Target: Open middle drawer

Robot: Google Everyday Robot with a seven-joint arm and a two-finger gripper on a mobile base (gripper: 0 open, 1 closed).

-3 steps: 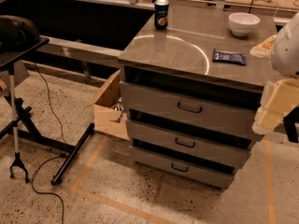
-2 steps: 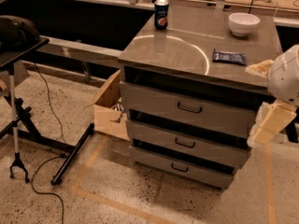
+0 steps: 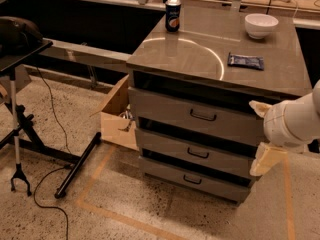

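Note:
The grey cabinet [image 3: 220,69] has three drawers. The middle drawer [image 3: 165,145] is the second one, with a small dark wire handle [image 3: 198,154] at its centre; its front stands in line with the top drawer [image 3: 160,106] and the lowest drawer [image 3: 160,168]. My gripper [image 3: 263,151], cream-coloured on a white arm [image 3: 295,121], hangs at the cabinet's right front corner, level with the middle drawer and to the right of its handle. It holds nothing that I can see.
On the cabinet top stand a can [image 3: 173,15], a white bowl [image 3: 261,25] and a dark blue packet [image 3: 245,61]. An open cardboard box [image 3: 116,118] sits on the floor at the cabinet's left. A black stand [image 3: 20,119] with cables is at far left.
My arm has come down and to the left, from beside the cabinet top to the level of the middle drawer's right end. The drawers have not moved.

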